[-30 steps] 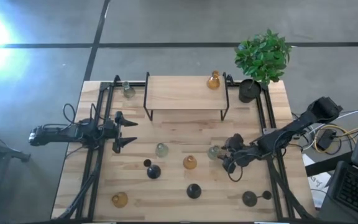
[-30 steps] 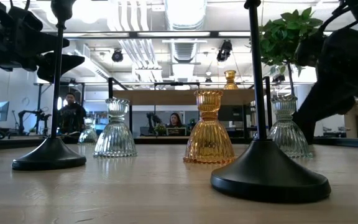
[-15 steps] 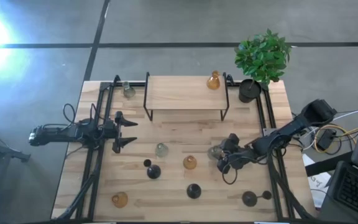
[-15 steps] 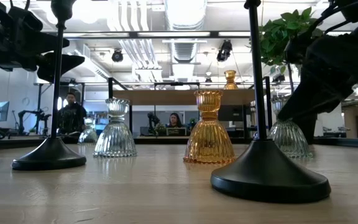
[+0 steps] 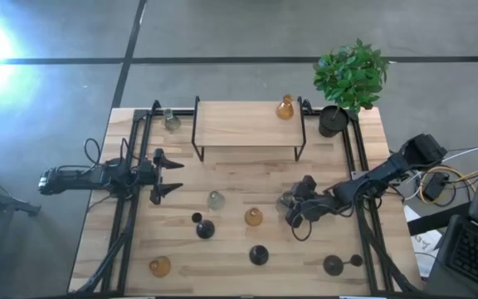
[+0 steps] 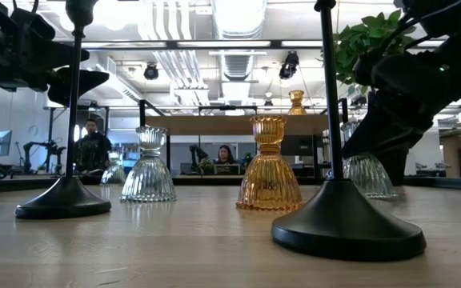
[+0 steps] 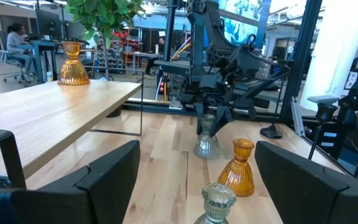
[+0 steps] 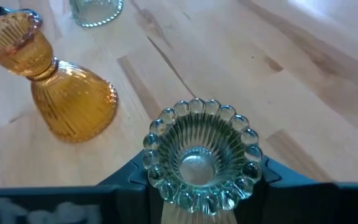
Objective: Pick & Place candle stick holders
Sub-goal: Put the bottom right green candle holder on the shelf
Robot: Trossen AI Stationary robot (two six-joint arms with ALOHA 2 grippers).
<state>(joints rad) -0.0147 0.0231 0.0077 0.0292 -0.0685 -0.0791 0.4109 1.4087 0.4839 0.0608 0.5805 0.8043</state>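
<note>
A clear glass candle stick holder (image 8: pixel 201 155) stands upright right of the table's middle (image 5: pixel 286 201), and my right gripper (image 5: pixel 294 206) is shut on it. An amber holder (image 5: pixel 254 217) stands just to its left on its base, and another clear one (image 5: pixel 216 199) farther left. Black round-based holders (image 5: pixel 205 228) (image 5: pixel 258 255) (image 5: pixel 333 265) stand nearer the front edge. One amber holder (image 5: pixel 285 108) stands on the wooden shelf (image 5: pixel 247 123). My left gripper (image 5: pixel 171 174) waits open at the table's left. My right gripper pinches the clear holder's top cup between its two fingers, one finger (image 8: pixel 132 177) on each of two opposite sides of the beaded rim (image 8: pixel 157 134). The fingers slant down from the table's right. The holder stays upright with its base (image 7: pixel 206 149) on the table.
A potted green plant (image 5: pixel 351 79) stands at the far right corner. One clear holder (image 5: pixel 171 120) stands left of the shelf, and an amber one (image 5: pixel 159 267) near the front left. People sit in the room beyond the table.
My right gripper has moved toward the table's left, from beside the clear holder to around its top cup. The holder has stayed in its place.
</note>
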